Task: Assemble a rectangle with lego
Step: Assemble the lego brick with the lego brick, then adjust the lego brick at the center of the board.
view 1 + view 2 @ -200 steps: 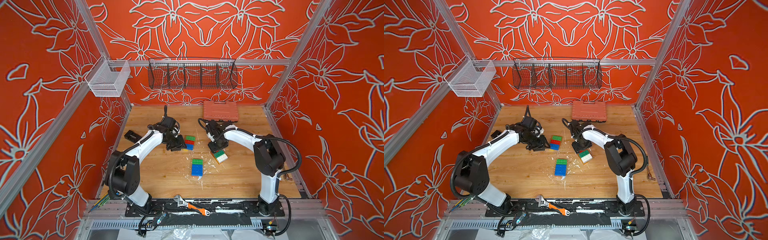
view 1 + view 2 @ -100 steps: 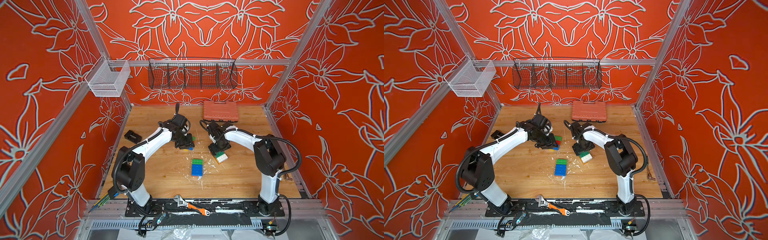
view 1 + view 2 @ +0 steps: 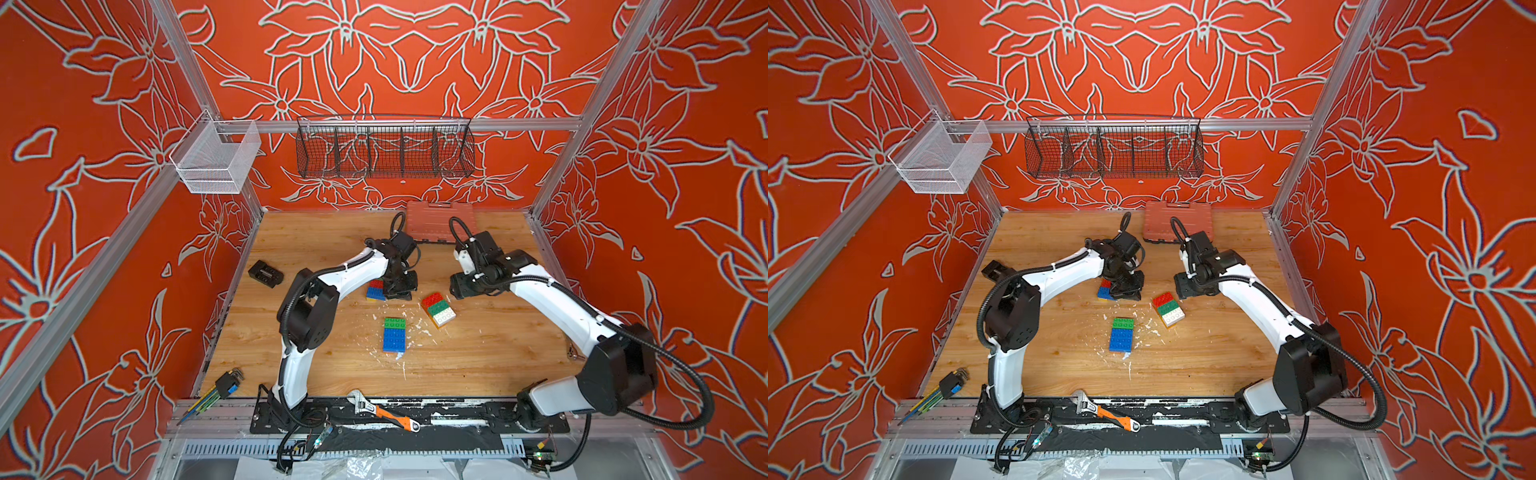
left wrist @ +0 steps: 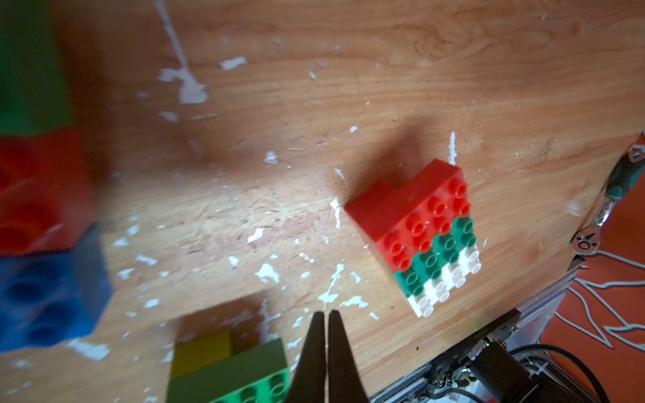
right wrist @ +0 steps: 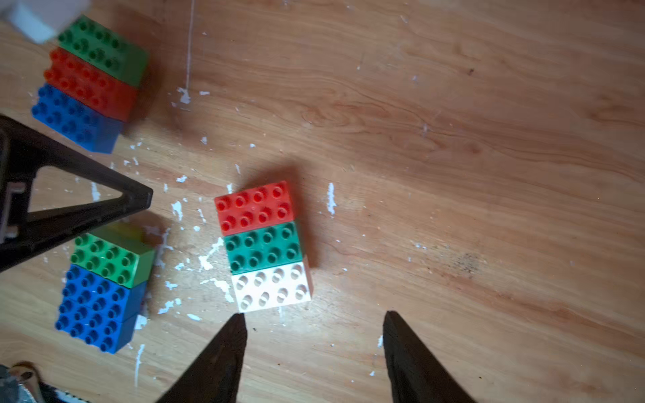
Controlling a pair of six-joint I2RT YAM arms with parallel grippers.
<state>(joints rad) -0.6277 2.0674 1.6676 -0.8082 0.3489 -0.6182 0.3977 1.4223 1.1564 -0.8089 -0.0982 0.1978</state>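
- The left gripper has its two dark fingers pressed together with nothing between them. In both top views it hangs low over the middle of the wooden tabletop.
- Just beside it lies the green, red and blue lego block, three bricks side by side, studs up. In a top view the gripper covers its green end, and I cannot tell whether they touch.
- The right gripper has its fingers spread wide and holds nothing. Its tips are near the white end of the red, dark green and white lego block, with a gap between.
- That block lies flat and slightly skewed, between the two grippers and nearer the right one.
- The green and blue lego block lies flat toward the front, apart from the other two; a yellow brick shows under its green end in the left wrist view.
- White flecks dot the wood around the bricks.
- A salmon tool case sits at the back edge, a small black block at the left edge, and an adjustable wrench and hex keys along the front.
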